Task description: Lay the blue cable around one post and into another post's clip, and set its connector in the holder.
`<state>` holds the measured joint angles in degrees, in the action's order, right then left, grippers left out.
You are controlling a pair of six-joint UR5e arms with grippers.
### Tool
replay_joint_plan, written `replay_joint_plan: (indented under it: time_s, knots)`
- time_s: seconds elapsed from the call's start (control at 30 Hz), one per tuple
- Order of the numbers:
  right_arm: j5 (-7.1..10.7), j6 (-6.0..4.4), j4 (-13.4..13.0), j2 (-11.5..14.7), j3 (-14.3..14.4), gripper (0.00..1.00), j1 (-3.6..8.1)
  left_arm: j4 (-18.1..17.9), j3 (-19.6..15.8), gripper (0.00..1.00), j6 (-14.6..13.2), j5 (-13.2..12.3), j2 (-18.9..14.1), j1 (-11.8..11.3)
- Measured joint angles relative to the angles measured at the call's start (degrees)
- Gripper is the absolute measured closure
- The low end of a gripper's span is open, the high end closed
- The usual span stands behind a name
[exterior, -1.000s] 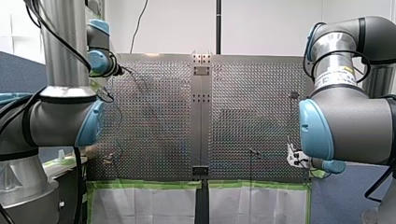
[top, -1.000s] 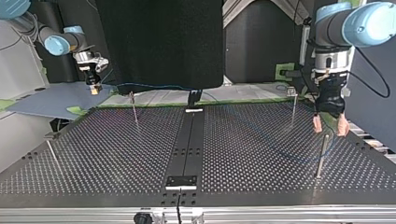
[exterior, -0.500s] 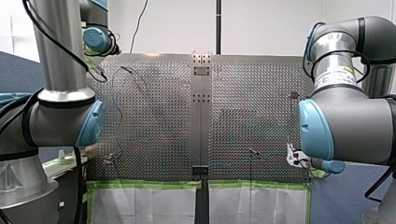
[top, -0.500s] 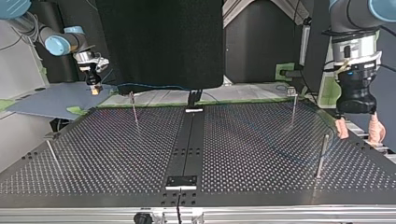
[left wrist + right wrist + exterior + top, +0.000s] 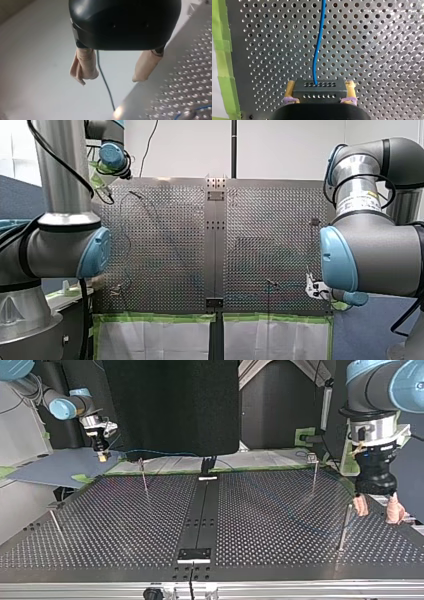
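Observation:
My right gripper (image 5: 319, 96) is shut on a black connector block (image 5: 319, 87); the blue cable (image 5: 318, 47) runs out of it ahead over the perforated plate. In the top view this gripper (image 5: 103, 455) hangs at the far left corner, and the cable (image 5: 165, 452) leads from there along the table's far edge. My left gripper (image 5: 377, 512) stands open at the top view's right, its beige pads (image 5: 83, 66) apart with nothing between them. It hovers beside a thin post (image 5: 345, 527). A bit of blue cable (image 5: 200, 108) shows below it.
More thin posts stand on the plate: one at the far right (image 5: 314, 472), one at the far left (image 5: 143, 475), one at the near left (image 5: 55, 522). A black rail (image 5: 200, 510) runs down the middle. Green tape (image 5: 223, 50) marks the plate's edge.
My left arm has swung outward toward the top view's right edge and risen, its fingers still apart. My right gripper has stayed where it was, holding the connector.

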<state>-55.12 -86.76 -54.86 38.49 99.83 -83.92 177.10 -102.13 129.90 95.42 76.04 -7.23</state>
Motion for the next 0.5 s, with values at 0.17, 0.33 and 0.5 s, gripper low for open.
replay_joint_plan:
  time_s: [0.17,0.33,0.5]
  knots:
    - [0.00,0.00,0.0,0.0,0.0,1.00,-0.11,2.7,2.7,0.00,-2.7,2.7,0.8,2.7]
    - [0.00,0.00,0.0,0.0,0.0,1.00,-0.16,5.5,5.5,0.00,-5.5,3.9,0.8,5.5]
    - [0.00,-0.07,0.0,0.0,0.0,1.00,-0.22,8.2,8.2,0.00,-8.2,3.6,0.7,7.4]
